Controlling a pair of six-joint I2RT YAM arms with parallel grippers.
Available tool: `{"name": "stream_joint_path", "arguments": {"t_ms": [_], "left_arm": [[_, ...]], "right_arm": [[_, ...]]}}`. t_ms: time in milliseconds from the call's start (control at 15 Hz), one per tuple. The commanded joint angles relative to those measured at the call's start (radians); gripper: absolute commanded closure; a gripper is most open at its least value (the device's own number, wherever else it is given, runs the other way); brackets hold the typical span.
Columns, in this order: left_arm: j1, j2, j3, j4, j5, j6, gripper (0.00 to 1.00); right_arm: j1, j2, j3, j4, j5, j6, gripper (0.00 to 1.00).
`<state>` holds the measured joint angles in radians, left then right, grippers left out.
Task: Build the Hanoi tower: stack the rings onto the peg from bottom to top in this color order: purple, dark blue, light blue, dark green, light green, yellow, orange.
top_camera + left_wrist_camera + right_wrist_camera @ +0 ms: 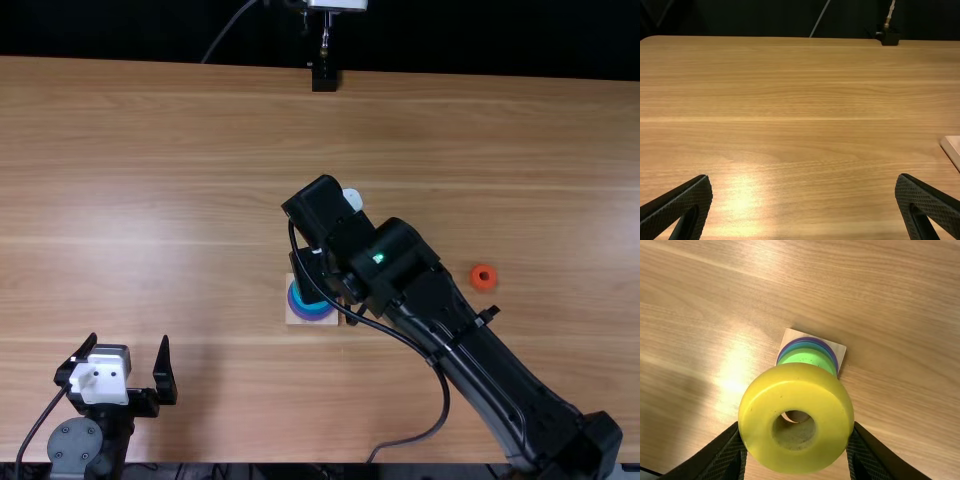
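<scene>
Right gripper: mine on this side (pixel 796 434) has its fingers closed on opposite sides of the yellow ring (pixel 795 385), which I'm carrying with its hole facing my wrist camera.
Left gripper: parked at the near edge (pixel 128 345), fingers spread wide, nothing between them. I see no job for it in this step.
Stack: on the square wooden base (pixel 792 334) I can see the light green ring (pixel 809 357) uppermost, with blue rims and the purple ring (pixel 832 351) beneath. I can't pick out a dark green ring for certain, but I take the lower order as right.
Peg: a bit of brown roundness (pixel 797 416) shows off-centre through the yellow hole. I read it as the peg's top, so the ring looks roughly over it, perhaps not quite lined up.
Orange ring: lying flat on the table (pixel 200 200), apart from the base, over on the right arm's side (pixel 483 277).
Step in hand: placing yellow, sixth of the seven by my count.
Next move: I'd nudge until hole and peg share a centre, keep the ring level, lower straight down onto light green, then let go.
Risk: come down off-centre and the ring could catch the peg's tip, tilt, or shove the base.
After that: only orange should be left to cap it.
</scene>
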<state>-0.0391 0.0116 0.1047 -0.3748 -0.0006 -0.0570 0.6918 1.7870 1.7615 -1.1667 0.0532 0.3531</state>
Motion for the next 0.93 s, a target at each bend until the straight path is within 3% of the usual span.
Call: {"name": "stream_joint_path", "arguments": {"t_ms": [0, 67, 133, 200, 600, 867], "left_arm": [[0.004, -0.012, -0.105, -0.08, -0.009, 0.002, 0.0], [0.004, -0.012, -0.105, -0.08, -0.009, 0.004, 0.0], [0.004, -0.012, -0.105, -0.08, -0.009, 0.004, 0.0], [0.004, -0.012, -0.105, -0.08, -0.009, 0.002, 0.0], [0.004, -0.012, -0.105, -0.08, -0.009, 0.002, 0.0], [0.004, -0.012, -0.105, -0.08, -0.009, 0.004, 0.0]], "right_arm": [[0.002, 0.032, 0.029, 0.004, 0.011, 0.008, 0.86], [0.002, 0.034, 0.03, 0.0, 0.011, 0.008, 0.64], [0.002, 0.034, 0.029, -0.003, 0.011, 0.006, 0.22], [0.002, 0.034, 0.018, -0.003, 0.009, 0.006, 0.0], [-0.006, 0.032, 0.067, 0.039, 0.009, 0.013, 0.0], [-0.149, 0.032, 0.093, 0.074, 0.009, 0.017, 0.0]]}}
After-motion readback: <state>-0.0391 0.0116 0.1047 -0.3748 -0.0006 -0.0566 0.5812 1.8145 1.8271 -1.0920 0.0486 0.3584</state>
